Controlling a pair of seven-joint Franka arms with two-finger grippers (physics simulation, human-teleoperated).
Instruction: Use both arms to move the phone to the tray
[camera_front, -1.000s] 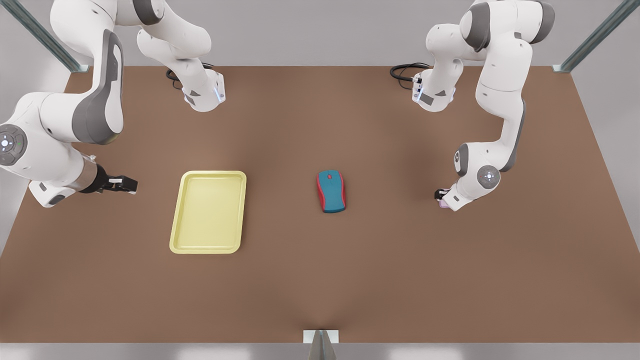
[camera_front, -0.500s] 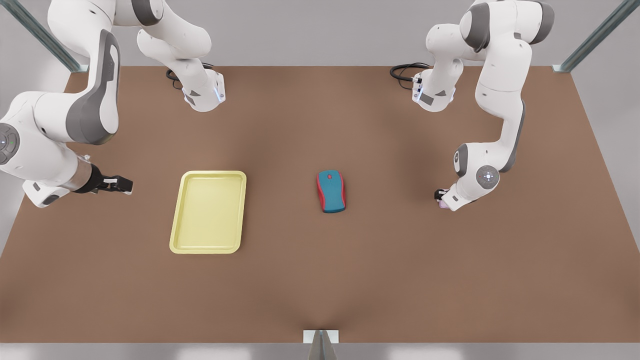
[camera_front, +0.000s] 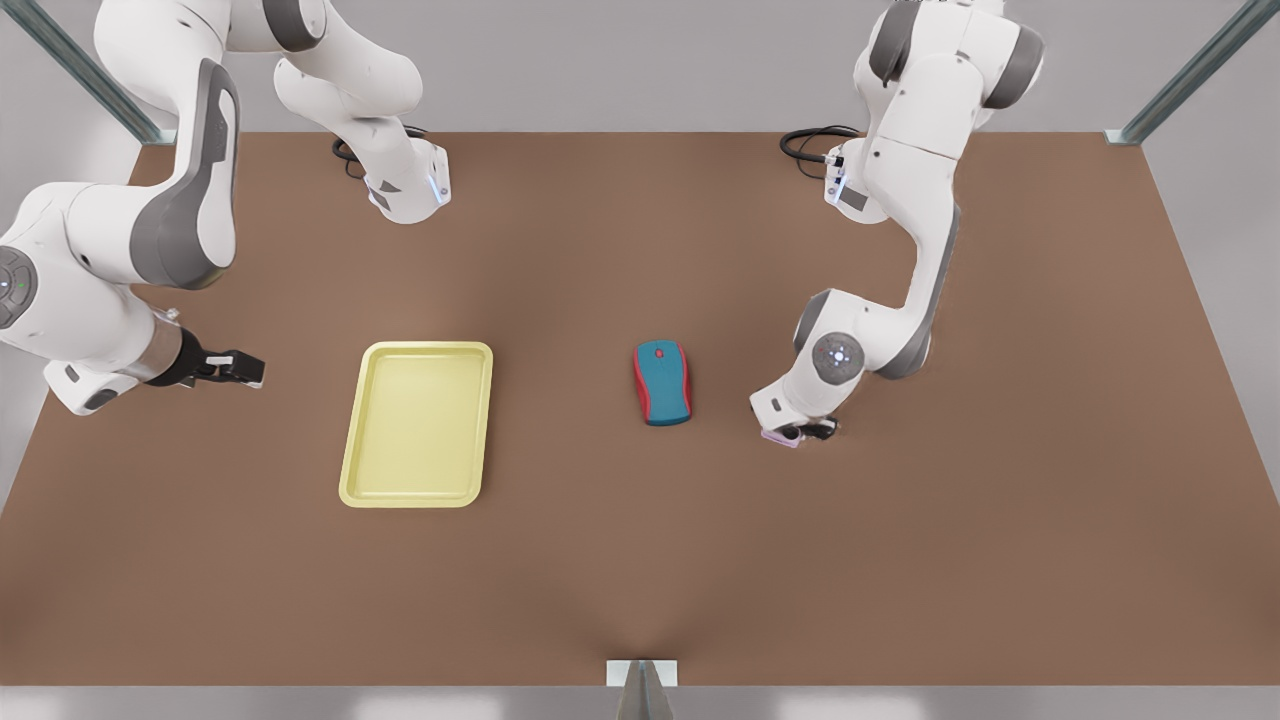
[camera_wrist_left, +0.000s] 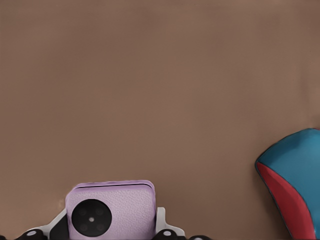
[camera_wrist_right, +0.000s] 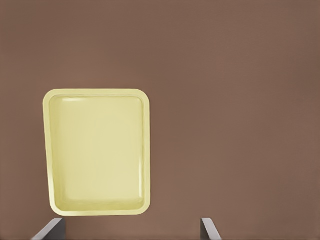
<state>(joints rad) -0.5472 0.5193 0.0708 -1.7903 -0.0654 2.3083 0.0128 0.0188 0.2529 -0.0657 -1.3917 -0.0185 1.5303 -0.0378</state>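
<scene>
The pale pink phone (camera_wrist_left: 111, 210) sits between my left gripper's fingers (camera_wrist_left: 161, 224), which are shut on it, one black camera circle facing the wrist camera. In the front view my left gripper (camera_front: 800, 432) holds the phone (camera_front: 779, 436) low over the table, just to the right of the mouse. The pale yellow tray (camera_front: 415, 347) lies flat toward the front view's left. My right gripper (camera_front: 240, 368) waits open to the left of the tray, and its wrist camera looks down on the tray (camera_wrist_right: 97, 92) past its spread fingertips (camera_wrist_right: 209, 229).
A blue-and-red computer mouse (camera_front: 662, 383) lies on the brown table between the phone and the tray, and it is close beside the held phone in the left wrist view (camera_wrist_left: 295, 175). Black cables (camera_front: 805, 145) coil by the arm bases at the back.
My left gripper has carried the phone toward the front view's left and slightly nearer the front edge, close to the mouse. The right arm drew back slightly, then held still.
</scene>
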